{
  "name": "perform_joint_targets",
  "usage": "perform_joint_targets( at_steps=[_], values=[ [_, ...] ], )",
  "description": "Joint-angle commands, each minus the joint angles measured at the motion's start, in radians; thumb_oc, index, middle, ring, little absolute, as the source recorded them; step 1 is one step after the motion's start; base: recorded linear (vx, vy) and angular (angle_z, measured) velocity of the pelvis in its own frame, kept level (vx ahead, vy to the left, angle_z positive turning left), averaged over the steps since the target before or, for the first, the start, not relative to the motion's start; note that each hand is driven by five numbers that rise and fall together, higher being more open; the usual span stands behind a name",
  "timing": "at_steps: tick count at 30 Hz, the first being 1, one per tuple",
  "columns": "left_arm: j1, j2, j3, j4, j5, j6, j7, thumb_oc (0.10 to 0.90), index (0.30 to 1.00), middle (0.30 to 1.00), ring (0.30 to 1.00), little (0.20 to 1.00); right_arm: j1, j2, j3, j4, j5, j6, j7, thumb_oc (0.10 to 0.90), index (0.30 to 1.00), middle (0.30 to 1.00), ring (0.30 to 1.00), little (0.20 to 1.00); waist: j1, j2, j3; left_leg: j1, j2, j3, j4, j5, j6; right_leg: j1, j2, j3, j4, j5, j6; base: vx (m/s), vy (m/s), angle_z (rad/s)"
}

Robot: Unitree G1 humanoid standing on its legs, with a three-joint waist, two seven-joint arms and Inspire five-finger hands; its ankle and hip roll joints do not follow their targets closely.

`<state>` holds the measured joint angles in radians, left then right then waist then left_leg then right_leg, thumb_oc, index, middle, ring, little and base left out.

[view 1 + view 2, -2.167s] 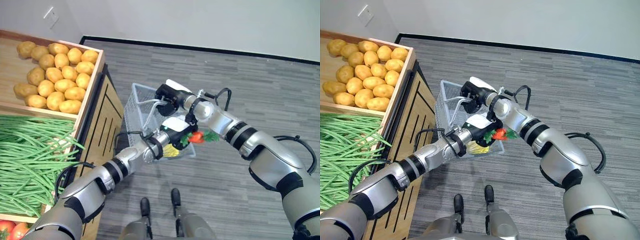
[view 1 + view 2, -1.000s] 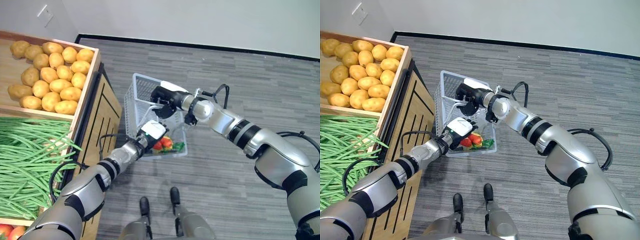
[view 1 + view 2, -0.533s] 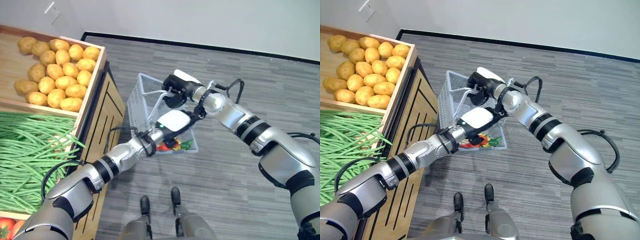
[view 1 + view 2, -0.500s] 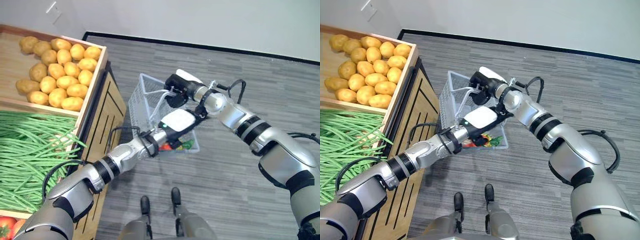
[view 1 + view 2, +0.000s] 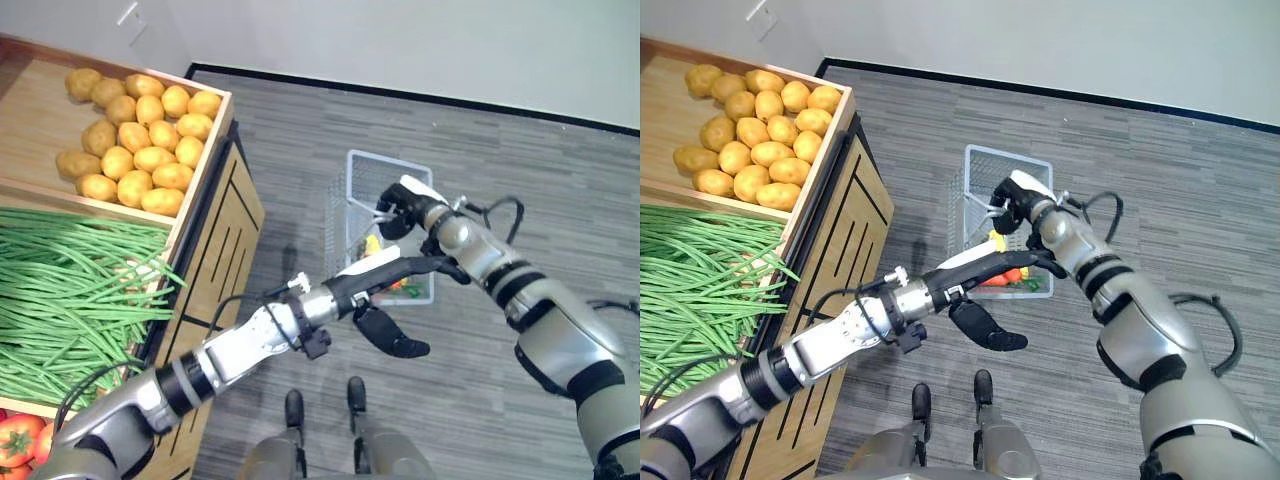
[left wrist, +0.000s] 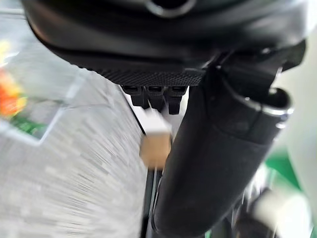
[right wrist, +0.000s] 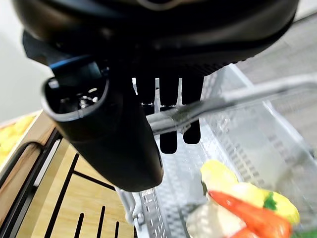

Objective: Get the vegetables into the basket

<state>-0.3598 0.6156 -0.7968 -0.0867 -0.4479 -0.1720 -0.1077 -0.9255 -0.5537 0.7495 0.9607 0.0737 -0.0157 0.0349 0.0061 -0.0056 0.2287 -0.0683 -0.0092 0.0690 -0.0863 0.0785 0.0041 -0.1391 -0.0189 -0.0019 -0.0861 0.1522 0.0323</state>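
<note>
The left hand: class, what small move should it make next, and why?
Probably draw back from the basket toward the body, still empty. The left hand is open and holds nothing, beside the basket, which already has red and yellow vegetables inside. The right hand grips the basket's handle, so the carrying is covered.

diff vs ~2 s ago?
The left hand dropped its red vegetable into the basket, pulled out and is now open and empty. The right hand stays curled round the basket handle. Potatoes and green beans unchanged.
</note>
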Motion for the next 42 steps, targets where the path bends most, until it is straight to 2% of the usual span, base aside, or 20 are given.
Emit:
perform_joint_targets(
  at_steps=[1,4,6,9,11,12,13,14,15,16,17,18,21,22,23,24,25,32,33,42],
  values=[
    [0.03,0.044,-0.018,-0.087,-0.157,-0.038,-0.083,0.9,1.0,1.0,1.0,1.0,-0.112,-0.015,-0.053,-0.015,-0.009,-0.101,-0.061,0.4,0.3,0.3,0.3,0.3,0.01,-0.046,-0.082,-0.019,0.072,-0.029,-0.001,-0.021,-0.065,0.013,-0.138,0.053,0.016,-0.023,0.125,0.03,0.005,0.04],
    [0.108,0.111,-0.044,-0.019,-0.23,-0.008,-0.17,0.9,1.0,1.0,1.0,1.0,-0.028,-0.027,-0.081,-0.032,-0.027,-0.116,-0.059,0.4,0.3,0.3,0.3,0.3,0.011,-0.044,-0.099,-0.007,0.072,-0.026,-0.001,-0.027,-0.066,0.022,-0.139,0.055,0.012,-0.025,0.125,0.06,-0.001,0.04],
    [0.207,0.168,-0.041,0.093,-0.267,0.026,-0.235,0.9,1.0,1.0,1.0,1.0,0.066,-0.066,-0.107,-0.063,-0.045,-0.132,-0.049,0.4,0.3,0.3,0.3,0.3,0.012,-0.039,-0.108,-0.001,0.071,-0.025,-0.001,-0.028,-0.067,0.028,-0.14,0.052,0.011,-0.028,0.125,0.02,-0.005,-0.01],
    [0.242,0.2,-0.041,0.158,-0.224,0.021,-0.265,0.9,1.0,1.0,1.0,1.0,0.124,-0.09,-0.123,-0.074,-0.054,-0.142,-0.043,0.4,0.3,0.3,0.3,0.3,0.013,-0.037,-0.116,0.003,0.071,-0.027,-0.001,-0.03,-0.069,0.036,-0.142,0.045,0.009,-0.03,0.127,0.01,-0.003,0.0],
    [0.305,0.176,0.001,0.3,-0.156,0.017,-0.274,0.9,1.0,1.0,1.0,1.0,0.222,-0.105,-0.166,-0.101,-0.059,-0.152,-0.04,0.4,0.3,0.3,0.3,0.3,0.014,-0.035,-0.127,0.007,0.07,-0.032,-0.001,-0.032,-0.069,0.044,-0.144,0.038,0.008,-0.032,0.13,0.04,-0.008,0.06],
    [0.305,0.175,0.001,0.301,-0.155,0.017,-0.274,0.9,1.0,1.0,1.0,1.0,0.222,-0.105,-0.166,-0.101,-0.059,-0.152,-0.04,0.4,0.3,0.3,0.3,0.3,0.014,-0.035,-0.127,0.006,0.07,-0.032,-0.001,-0.032,-0.069,0.044,-0.144,0.038,0.008,-0.032,0.13,0.03,-0.008,0.08],
    [0.322,0.156,0.021,0.356,-0.113,0.011,-0.267,0.9,1.0,1.0,1.0,1.0,0.25,-0.11,-0.181,-0.108,-0.061,-0.156,-0.038,0.4,0.3,0.3,0.3,0.3,0.015,-0.034,-0.13,0.008,0.07,-0.035,-0.001,-0.033,-0.07,0.046,-0.145,0.035,0.006,-0.033,0.131,0.02,-0.004,0.06],
    [0.368,0.107,0.08,0.492,-0.009,0.003,-0.245,0.9,1.0,1.0,1.0,1.0,0.341,-0.132,-0.231,-0.155,-0.063,-0.158,-0.03,0.4,0.3,0.3,0.3,0.3,0.014,-0.035,-0.135,0.011,0.069,-0.037,-0.001,-0.033,-0.07,0.051,-0.148,0.03,0.005,-0.033,0.133,0.02,-0.004,0.04],
    [0.368,0.106,0.079,0.493,-0.009,0.003,-0.245,0.9,1.0,1.0,1.0,1.0,0.342,-0.132,-0.231,-0.156,-0.063,-0.158,-0.03,0.4,0.3,0.3,0.3,0.3,0.014,-0.034,-0.136,0.011,0.069,-0.037,-0.001,-0.033,-0.07,0.051,-0.148,0.029,0.005,-0.033,0.133,0.01,-0.009,0.09],
    [0.406,0.041,0.156,0.647,0.102,-0.001,-0.202,0.9,1.0,1.0,1.0,1.0,0.414,-0.14,-0.277,-0.157,-0.063,-0.16,-0.02,0.4,0.3,0.3,0.3,0.3,0.017,-0.038,-0.139,0.012,0.069,-0.041,-0.001,-0.032,-0.069,0.056,-0.149,0.024,0.004,-0.034,0.133,0.0,-0.007,0.11],
    [0.405,0.034,0.155,0.656,0.106,-0.007,-0.201,0.9,1.0,1.0,1.0,1.0,0.417,-0.141,-0.277,-0.159,-0.064,-0.16,-0.02,0.4,0.3,0.3,0.3,0.3,0.016,-0.037,-0.14,0.012,0.069,-0.042,-0.001,-0.032,-0.069,0.056,-0.149,0.023,0.004,-0.034,0.133,0.01,-0.021,0.13],
    [0.434,-0.053,0.251,0.817,0.221,-0.013,-0.148,0.9,1.0,1.0,1.0,1.0,0.511,-0.138,-0.342,-0.163,-0.065,-0.158,-0.014,0.4,0.3,0.3,0.3,0.3,0.017,-0.039,-0.146,0.011,0.068,-0.049,-0.001,-0.031,-0.069,0.062,-0.15,0.012,0.003,-0.035,0.133,0.02,-0.02,0.11],
    [0.431,-0.171,0.41,1.09,0.368,0.0,-0.066,0.9,1.0,1.0,1.0,1.0,0.616,-0.098,-0.429,-0.128,-0.06,-0.152,-0.006,0.4,0.3,0.3,0.3,0.3,0.021,-0.039,-0.154,0.016,0.069,-0.059,-0.001,-0.03,-0.067,0.075,-0.15,0.0,0.003,-0.041,0.132,0.01,-0.015,0.18],
    [0.433,-0.202,0.459,1.166,0.396,0.008,-0.048,0.9,1.0,1.0,1.0,1.0,0.653,-0.086,-0.455,-0.111,-0.053,-0.151,0.001,0.4,0.3,0.3,0.3,0.3,0.02,-0.041,-0.162,0.013,0.069,-0.06,-0.001,-0.028,-0.067,0.073,-0.151,-0.002,0.003,-0.039,0.131,0.02,-0.007,0.13],
    [0.432,-0.203,0.459,1.169,0.397,0.007,-0.047,0.9,1.0,1.0,1.0,1.0,0.654,-0.086,-0.455,-0.112,-0.053,-0.151,0.001,0.4,0.3,0.3,0.3,0.3,0.02,-0.04,-0.161,0.013,0.069,-0.061,-0.001,-0.028,-0.067,0.074,-0.151,-0.002,0.003,-0.039,0.131,0.03,-0.006,0.13],
    [0.428,-0.244,0.547,1.281,0.442,0.022,-0.021,0.9,1.0,1.0,1.0,1.0,0.712,-0.06,-0.496,-0.097,-0.052,-0.145,0.008,0.4,0.3,0.3,0.3,0.3,0.02,-0.041,-0.171,0.017,0.069,-0.062,-0.001,-0.029,-0.067,0.079,-0.15,-0.005,0.001,-0.04,0.129,0.03,-0.004,0.11],
    [0.43,-0.256,0.586,1.327,0.459,0.029,-0.008,0.9,1.0,1.0,1.0,1.0,0.739,-0.045,-0.517,-0.078,-0.044,-0.145,0.011,0.4,0.3,0.3,0.3,0.3,0.022,-0.04,-0.175,0.02,0.068,-0.061,-0.001,-0.03,-0.067,0.084,-0.15,-0.007,0.0,-0.041,0.129,0.05,-0.007,0.07],
    [0.449,-0.299,0.69,1.405,0.499,0.046,0.041,0.9,1.0,1.0,1.0,1.0,0.872,0.061,-0.58,0.033,-0.005,-0.137,0.034,0.4,0.3,0.3,0.3,0.3,0.024,-0.043,-0.193,0.04,0.069,-0.066,-0.001,-0.036,-0.067,0.106,-0.15,-0.016,-0.001,-0.049,0.127,0.02,-0.005,0.0],
    [0.457,-0.314,0.719,1.418,0.474,0.047,0.049,0.9,1.0,1.0,1.0,1.0,0.907,0.102,-0.608,0.075,0.029,-0.142,0.032,0.4,0.3,0.3,0.3,0.3,0.024,-0.045,-0.197,0.044,0.07,-0.068,-0.001,-0.036,-0.067,0.11,-0.15,-0.017,-0.001,-0.051,0.127,0.04,-0.014,-0.02],
    [0.452,-0.358,0.775,1.447,0.373,0.053,0.065,0.9,1.0,1.0,1.0,1.0,0.971,0.209,-0.611,0.306,0.01,-0.125,0.026,0.4,0.3,0.3,0.3,0.3,0.019,-0.044,-0.213,0.062,0.071,-0.072,-0.001,-0.041,-0.065,0.126,-0.146,-0.019,-0.001,-0.059,0.125,0.01,-0.002,0.0]
  ],
)
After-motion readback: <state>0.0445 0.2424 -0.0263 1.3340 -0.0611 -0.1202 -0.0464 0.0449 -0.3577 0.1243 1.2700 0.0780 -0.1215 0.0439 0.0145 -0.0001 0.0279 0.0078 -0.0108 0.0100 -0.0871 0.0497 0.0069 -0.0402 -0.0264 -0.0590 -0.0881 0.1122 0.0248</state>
